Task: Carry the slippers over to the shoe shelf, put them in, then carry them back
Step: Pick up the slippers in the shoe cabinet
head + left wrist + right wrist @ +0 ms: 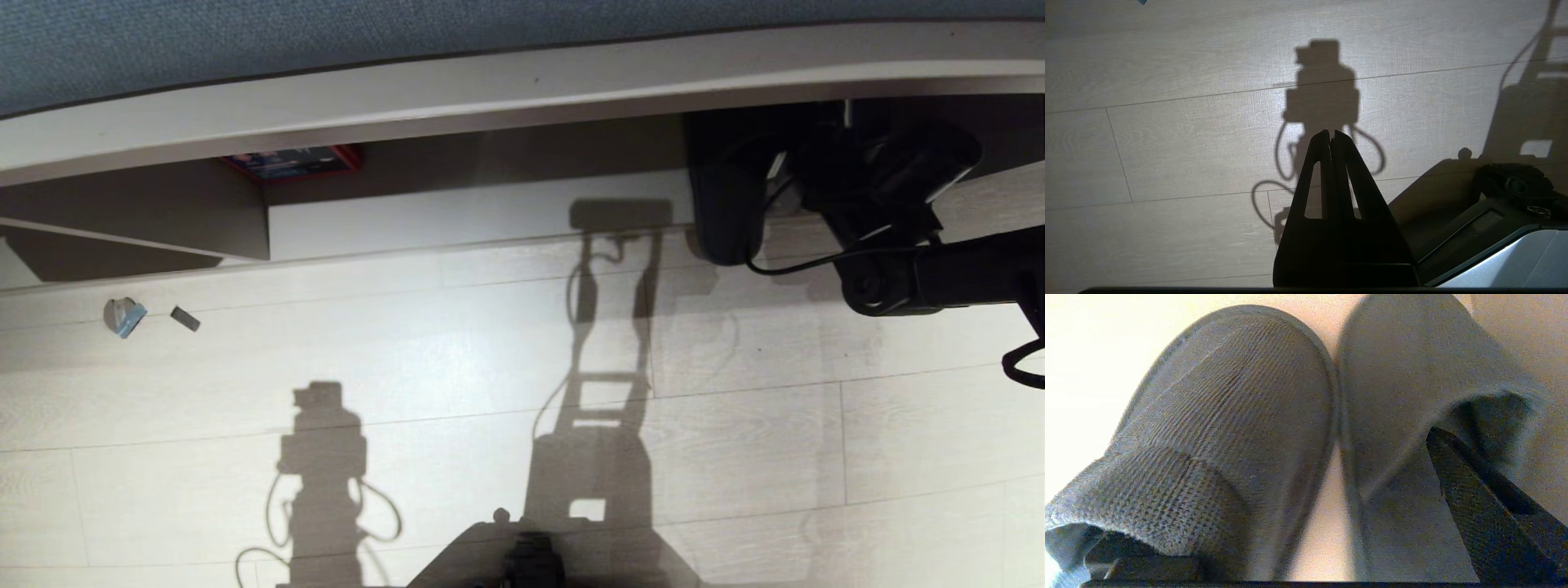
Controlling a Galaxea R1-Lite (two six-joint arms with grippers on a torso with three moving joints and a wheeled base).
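- Nearest, the left gripper (1332, 136) hangs parked over the floor (457, 359), fingers pressed together.
- At the shoe shelf (457, 216), the right gripper (1306, 539) stands wide, one finger inside each of the slippers (1237, 416), apparently on the pale base board.
- Soft, light fabric (it sags); grip the upper's rim, pinching both together.

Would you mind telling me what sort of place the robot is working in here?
Probably a home or office interior: pale wood-plank floor, a low plain grey-white shoe shelf against a blue-grey fabric panel, and soft slippers on its base board.
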